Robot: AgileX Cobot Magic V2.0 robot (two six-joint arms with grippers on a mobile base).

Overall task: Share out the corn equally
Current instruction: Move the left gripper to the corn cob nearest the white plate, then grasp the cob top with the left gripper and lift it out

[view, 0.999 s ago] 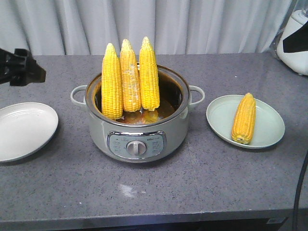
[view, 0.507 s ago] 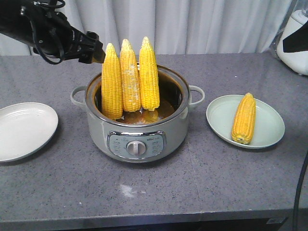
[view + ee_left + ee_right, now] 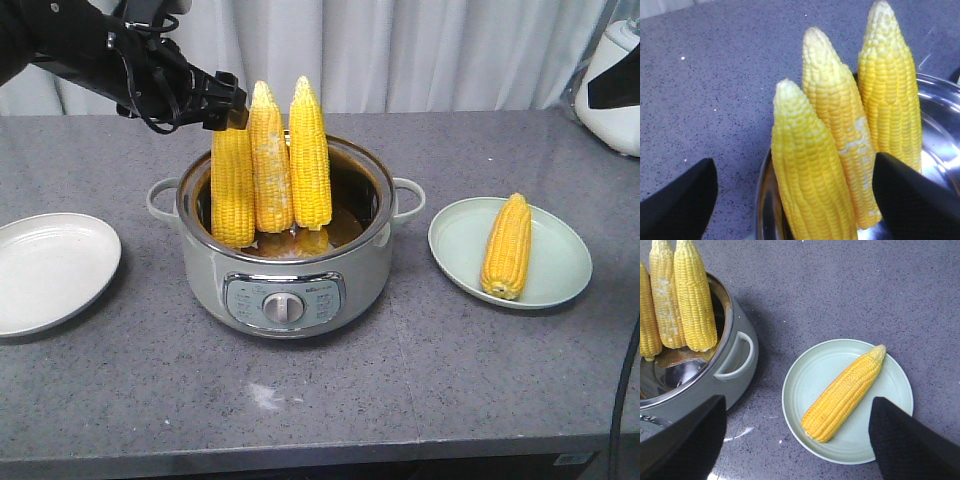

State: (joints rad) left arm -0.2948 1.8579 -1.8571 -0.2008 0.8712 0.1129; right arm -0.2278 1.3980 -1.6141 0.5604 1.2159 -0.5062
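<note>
Left arm (image 3: 90,50) enters front view from 10 o'clock, stretched toward centre, forearm sloping down. Left gripper (image 3: 225,100) at arm's 3 o'clock end, spread wide; wrist view shows fingers (image 3: 677,205) at 7 and 5 o'clock. Right gripper (image 3: 797,440) likewise spread wide, pointing down, fingers (image 3: 685,440) at 7 and 5 o'clock.

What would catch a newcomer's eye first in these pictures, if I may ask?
Three corn cobs stand upright in the pot at mid-table, the left gripper open at the leftmost one's tip. A fourth cob lies on the right plate; the left plate holds nothing.
</note>
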